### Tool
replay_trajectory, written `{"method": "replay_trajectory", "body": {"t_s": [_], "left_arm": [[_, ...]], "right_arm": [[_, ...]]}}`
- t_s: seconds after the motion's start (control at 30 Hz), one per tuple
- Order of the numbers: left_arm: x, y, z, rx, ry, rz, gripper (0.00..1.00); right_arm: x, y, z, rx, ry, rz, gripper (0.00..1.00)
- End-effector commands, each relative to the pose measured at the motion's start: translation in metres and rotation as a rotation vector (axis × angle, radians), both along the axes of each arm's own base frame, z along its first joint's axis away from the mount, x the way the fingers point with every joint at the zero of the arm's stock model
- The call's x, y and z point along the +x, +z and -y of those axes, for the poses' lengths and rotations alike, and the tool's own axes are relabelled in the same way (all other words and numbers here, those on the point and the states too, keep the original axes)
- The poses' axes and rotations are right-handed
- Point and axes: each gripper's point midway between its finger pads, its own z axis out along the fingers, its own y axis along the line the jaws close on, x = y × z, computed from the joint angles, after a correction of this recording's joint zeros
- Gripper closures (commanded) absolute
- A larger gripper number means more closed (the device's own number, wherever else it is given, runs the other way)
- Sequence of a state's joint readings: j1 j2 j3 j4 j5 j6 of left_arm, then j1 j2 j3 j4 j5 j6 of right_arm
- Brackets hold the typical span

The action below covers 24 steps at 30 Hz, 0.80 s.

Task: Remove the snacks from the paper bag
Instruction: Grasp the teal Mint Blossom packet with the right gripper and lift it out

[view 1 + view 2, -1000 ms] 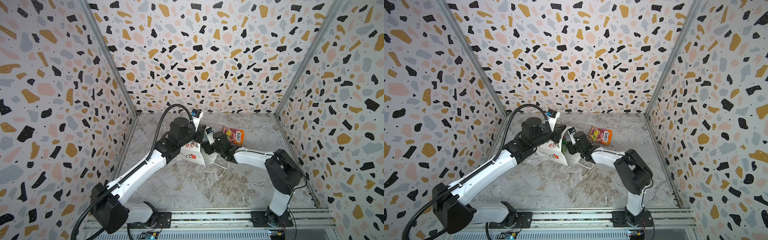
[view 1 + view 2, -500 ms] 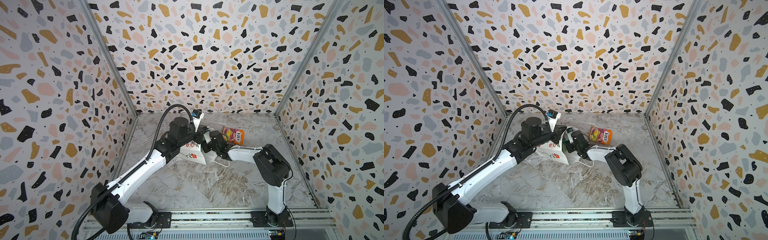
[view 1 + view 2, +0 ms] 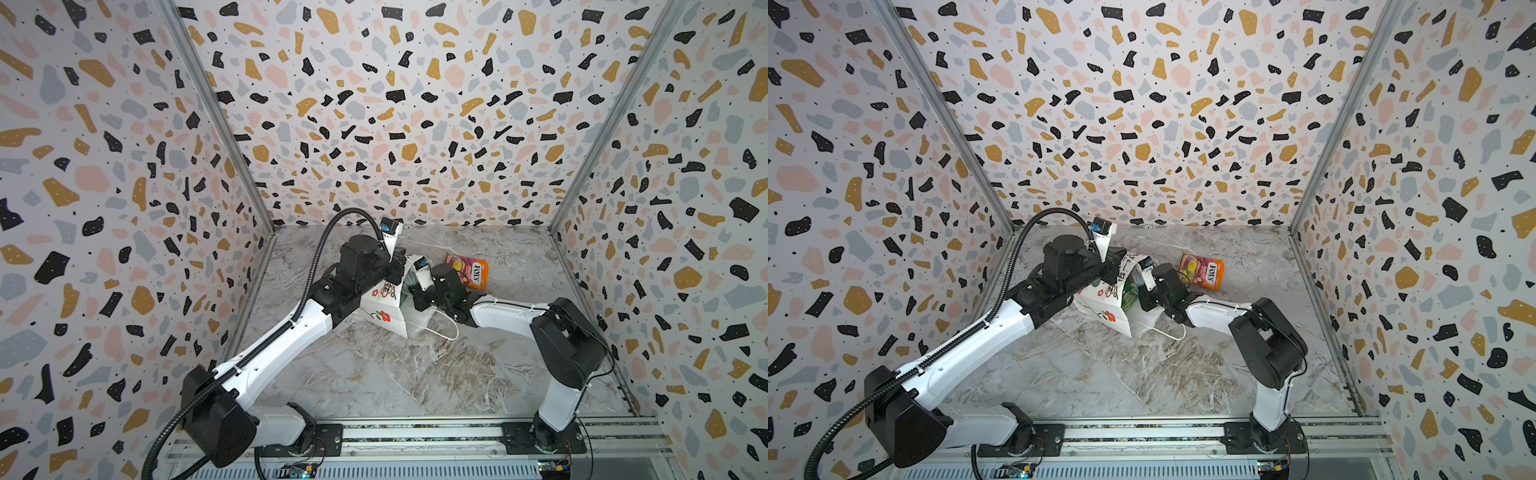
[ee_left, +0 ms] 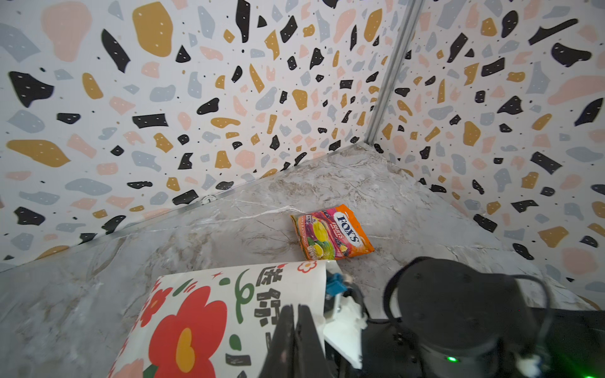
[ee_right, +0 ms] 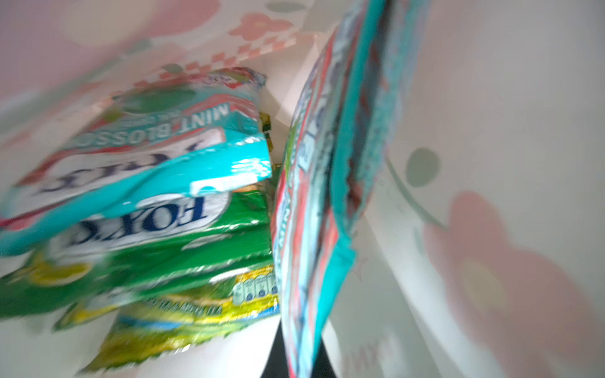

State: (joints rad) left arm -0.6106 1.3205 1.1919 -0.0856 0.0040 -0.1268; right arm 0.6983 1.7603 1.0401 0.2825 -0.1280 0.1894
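A grey marble-patterned tabletop (image 3: pixel 415 374) lies between terrazzo-print walls (image 3: pixel 395 104), with a metal rail (image 3: pixel 415 432) along its front edge.

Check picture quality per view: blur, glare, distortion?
Right wrist: inside the paper bag, smeared and soft, teal packet edge-on, glare on the green packet. Left wrist: sharp, orange packet lettering legible. Both top views: even light, sharp, wide-angle stretch toward the edges.

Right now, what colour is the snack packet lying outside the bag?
The packet is orange and pink; the left wrist view shows it best.

White paper bag (image 3: pixel 386 311) lying sideways, orange packet (image 3: pixel 471 270) nearby
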Motion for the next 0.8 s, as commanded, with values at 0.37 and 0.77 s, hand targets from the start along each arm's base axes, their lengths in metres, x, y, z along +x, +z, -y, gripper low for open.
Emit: {"method": "replay_trajectory", "body": {"t_s": [0.37,0.77], "left_arm": [[0.010,0.025,-0.018,-0.043,0.121,0.068,1.00],[0.010,0.027,-0.018,-0.049,0.123,0.070,1.00]], "right_arm": [[-0.061,0.097,0.029,0.064,0.121,0.063,1.00],[-0.088,0.187,0.070,0.092,0.103,0.188,1.00]]}}
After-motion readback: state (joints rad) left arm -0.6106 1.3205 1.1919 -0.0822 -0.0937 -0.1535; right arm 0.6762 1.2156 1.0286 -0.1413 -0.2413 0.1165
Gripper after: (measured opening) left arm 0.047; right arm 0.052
